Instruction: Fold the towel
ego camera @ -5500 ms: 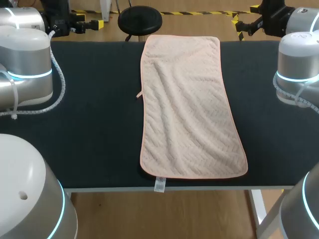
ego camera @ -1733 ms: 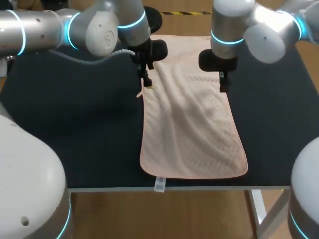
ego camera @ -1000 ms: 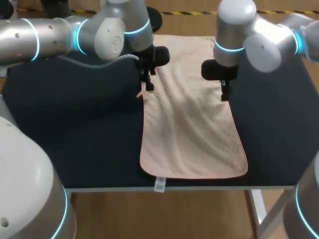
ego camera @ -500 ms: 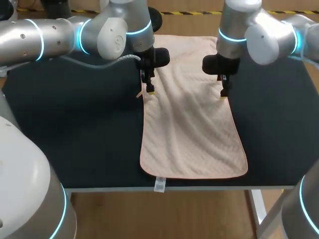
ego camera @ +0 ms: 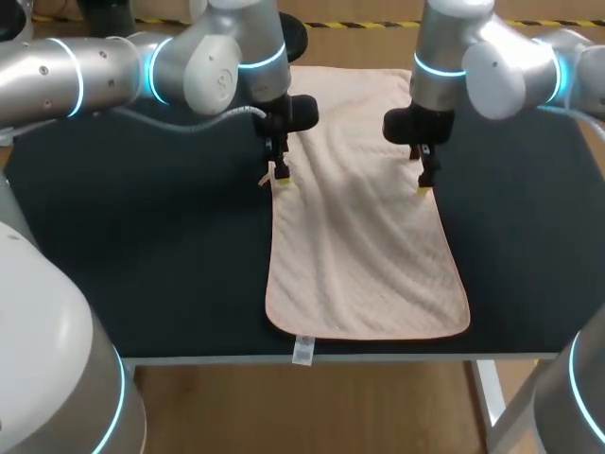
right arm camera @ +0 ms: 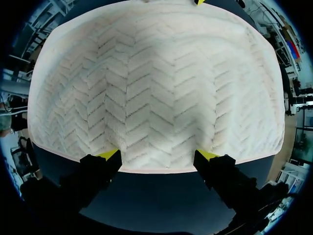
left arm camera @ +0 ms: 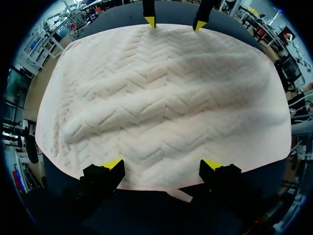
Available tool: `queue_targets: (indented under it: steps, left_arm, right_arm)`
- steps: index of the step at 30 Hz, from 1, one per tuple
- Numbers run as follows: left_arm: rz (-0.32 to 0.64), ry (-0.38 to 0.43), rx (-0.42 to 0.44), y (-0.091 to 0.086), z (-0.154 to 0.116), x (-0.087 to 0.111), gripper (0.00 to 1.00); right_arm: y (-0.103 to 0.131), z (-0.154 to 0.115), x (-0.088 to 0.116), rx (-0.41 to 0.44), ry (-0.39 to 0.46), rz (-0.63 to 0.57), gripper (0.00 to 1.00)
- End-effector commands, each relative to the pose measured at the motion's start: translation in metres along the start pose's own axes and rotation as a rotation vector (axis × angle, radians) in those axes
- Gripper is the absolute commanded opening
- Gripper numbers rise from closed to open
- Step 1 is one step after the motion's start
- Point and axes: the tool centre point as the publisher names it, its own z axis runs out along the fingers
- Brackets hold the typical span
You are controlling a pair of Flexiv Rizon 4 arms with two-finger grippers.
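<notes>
Grasp step — my left gripper (left arm camera: 161, 164) and right gripper (right arm camera: 159, 154) gape wide at opposite long edges of the towel (ego camera: 364, 255); nothing pinched. Next, I judge: lower, nip both hems evenly.

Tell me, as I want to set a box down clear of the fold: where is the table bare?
The table is bare on both sides of the towel, with the most room toward the near edge. It is crowded along the towel's long edges farther back, where the left gripper and right gripper stand open at the hems.
</notes>
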Motion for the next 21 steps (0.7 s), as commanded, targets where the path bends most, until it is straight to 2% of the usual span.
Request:
queue_targets:
  steps: [1,17,18,19,20,21]
  left_arm:
    - [0.013,0.017,-0.01,-0.004,0.006,-0.004,1.0]
    - [0.032,0.047,-0.03,-0.006,0.022,-0.008,0.98]
    - [0.032,0.047,-0.033,-0.006,0.023,-0.008,0.64]
    - [0.034,0.047,-0.035,-0.006,0.023,-0.009,0.41]
    - [0.036,0.047,-0.036,-0.006,0.023,-0.009,0.38]
    - [0.039,0.045,-0.039,-0.006,0.023,-0.009,0.05]
  right_arm:
    - [0.001,0.006,-0.005,-0.009,0.024,0.001,1.0]
    - [0.001,0.012,-0.002,-0.02,0.048,-0.034,1.0]
    - [0.0,0.012,-0.002,-0.02,0.048,-0.037,1.0]
    - [0.0,0.012,-0.002,-0.021,0.048,-0.042,0.44]
    - [0.0,0.012,-0.002,-0.02,0.046,-0.045,0.09]
    - [0.0,0.012,-0.002,-0.022,0.044,-0.051,0.0]
